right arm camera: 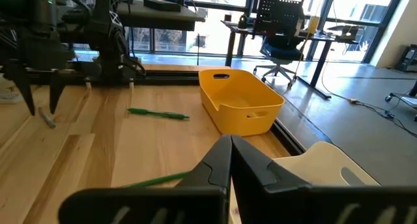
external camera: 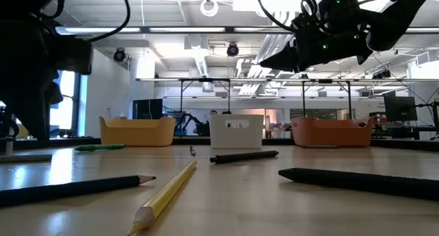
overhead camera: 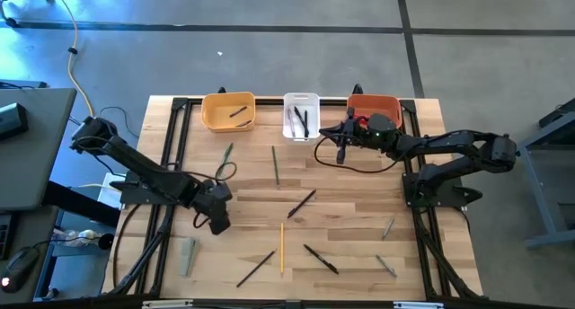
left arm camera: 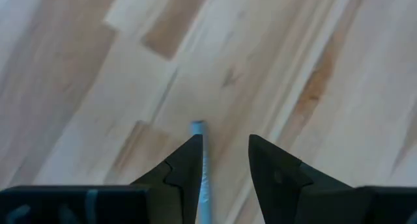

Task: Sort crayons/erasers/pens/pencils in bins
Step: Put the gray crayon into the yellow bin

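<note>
My left gripper is open and points down at the table's near-left part. A pale grey-blue stick lies on the wood between its fingers, close along one of them; the same stick shows under those fingers in the right wrist view. My right gripper is shut and holds nothing. It hangs high in the air between the white bin and the red-orange bin, pointing left toward the yellow-orange bin. Black pens, green pens and a yellow pencil lie loose on the table. My left gripper comes at the grey-blue stick from above, fingers pointing down and standing along it near its end. The stick lies flat on the table. I cannot tell whether a finger touches it.
The three bins stand in a row at the far edge; the yellow-orange bin and the white one hold dark sticks. Small grey pieces lie near the front. A black cable loops under the right arm. Black rails frame the table.
</note>
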{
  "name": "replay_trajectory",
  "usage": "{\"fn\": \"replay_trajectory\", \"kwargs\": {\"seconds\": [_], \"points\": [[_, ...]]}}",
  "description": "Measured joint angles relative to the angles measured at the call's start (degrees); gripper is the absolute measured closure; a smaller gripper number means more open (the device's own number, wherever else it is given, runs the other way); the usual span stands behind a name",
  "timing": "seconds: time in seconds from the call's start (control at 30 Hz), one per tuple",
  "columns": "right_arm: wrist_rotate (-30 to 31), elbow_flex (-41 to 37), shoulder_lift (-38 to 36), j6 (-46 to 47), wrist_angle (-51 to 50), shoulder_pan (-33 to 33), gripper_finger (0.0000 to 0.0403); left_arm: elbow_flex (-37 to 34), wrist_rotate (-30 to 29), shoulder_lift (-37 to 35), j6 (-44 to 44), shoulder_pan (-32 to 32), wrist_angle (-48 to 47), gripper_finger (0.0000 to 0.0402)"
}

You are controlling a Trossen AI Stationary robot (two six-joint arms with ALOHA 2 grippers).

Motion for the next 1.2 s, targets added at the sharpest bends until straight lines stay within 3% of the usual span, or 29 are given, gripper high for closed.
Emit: {"fn": "replay_trajectory", "kwargs": {"seconds": [0.4,0.67,0.93,1.2], "points": [[0.0,0.0,0.0,-0.24,-0.39,0.0,0.0403,5.14,0.05,12.01,-0.19,-0.25,-5.3,0.0289],[0.0,0.0,0.0,-0.43,-0.42,0.0,0.0403,5.31,-0.13,12.91,-1.09,0.26,-6.87,0.033],[0.0,0.0,0.0,-0.43,-0.42,0.0,0.0403,5.2,0.54,12.96,4.22,2.49,-7.17,0.0388],[0.0,0.0,0.0,-0.43,-0.42,0.0,0.0403,4.85,-3.11,9.21,6.74,5.65,-7.16,0.039]]}}
